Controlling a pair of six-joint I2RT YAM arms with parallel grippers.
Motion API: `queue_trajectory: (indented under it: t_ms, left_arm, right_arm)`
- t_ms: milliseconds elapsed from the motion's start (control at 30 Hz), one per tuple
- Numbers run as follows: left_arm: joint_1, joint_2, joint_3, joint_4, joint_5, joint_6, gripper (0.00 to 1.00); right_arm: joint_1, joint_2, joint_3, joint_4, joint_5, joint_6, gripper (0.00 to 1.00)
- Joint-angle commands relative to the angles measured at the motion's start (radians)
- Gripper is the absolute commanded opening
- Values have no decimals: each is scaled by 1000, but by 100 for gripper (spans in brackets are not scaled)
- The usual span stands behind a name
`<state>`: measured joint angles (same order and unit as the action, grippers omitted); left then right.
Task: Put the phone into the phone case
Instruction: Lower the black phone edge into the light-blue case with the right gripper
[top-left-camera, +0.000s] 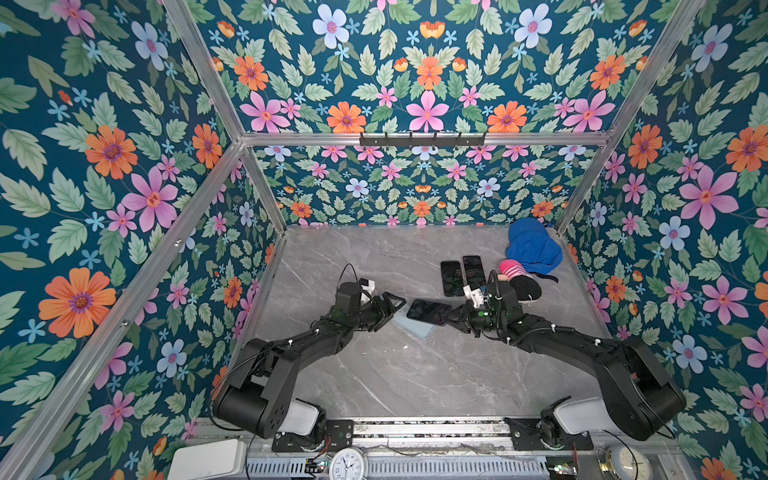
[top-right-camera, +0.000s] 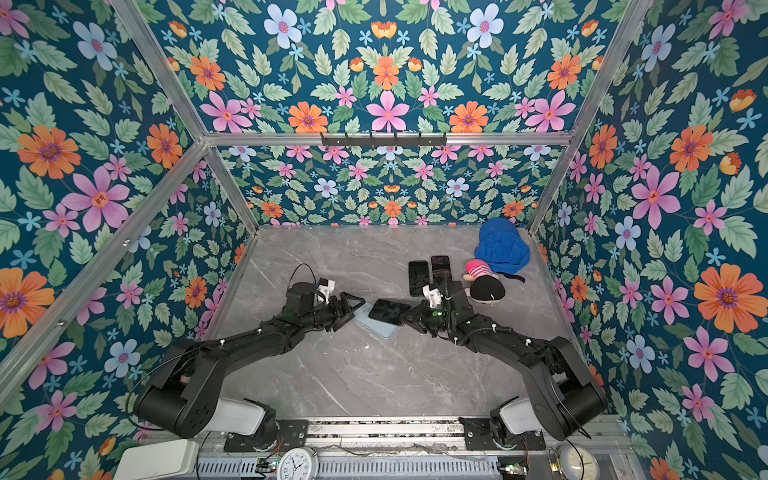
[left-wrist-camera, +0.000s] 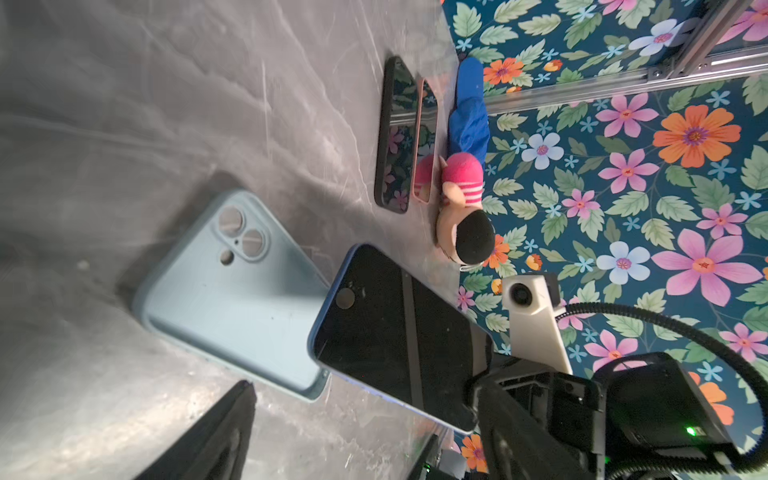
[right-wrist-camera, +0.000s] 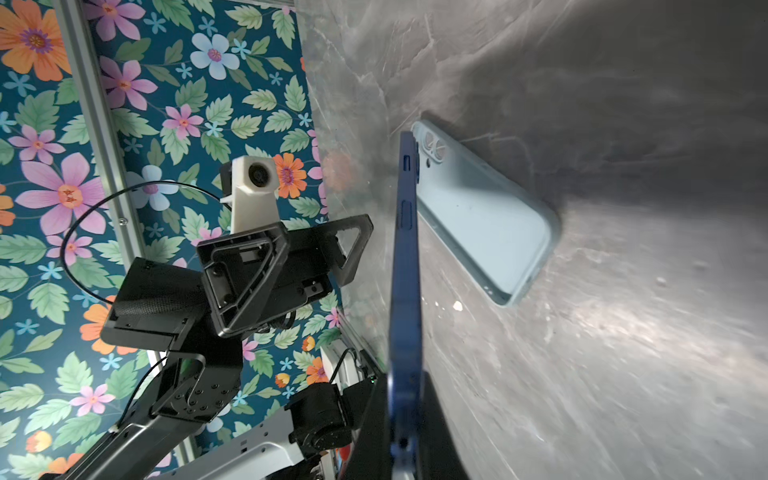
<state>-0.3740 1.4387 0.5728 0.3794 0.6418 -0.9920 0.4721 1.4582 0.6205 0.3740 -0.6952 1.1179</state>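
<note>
A light blue phone case lies flat on the marble table, hollow side up, with its camera cut-outs showing. The phone, dark blue with a black screen, hangs tilted just above the case's right end. My right gripper is shut on the phone's right end, which I see edge-on in the right wrist view. My left gripper stands open at the case's left end, holding nothing.
Two more phones lie side by side behind the right gripper. A plush doll and a blue cloth sit at the back right corner. Flowered walls enclose the table on three sides.
</note>
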Motion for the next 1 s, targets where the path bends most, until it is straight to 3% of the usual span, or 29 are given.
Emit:
queue_trajectory:
  t_ms: [0, 433, 967]
  left_arm:
    - [64, 44, 3, -107, 49, 109, 83]
    - [126, 254, 62, 114, 179, 68, 83]
    - [127, 286, 38, 186, 210, 33, 79]
  right_arm:
    - [25, 75, 18, 275, -29, 131, 0]
    - [63, 192, 38, 352, 30, 200, 0]
    - [91, 310, 32, 364, 48, 198, 0]
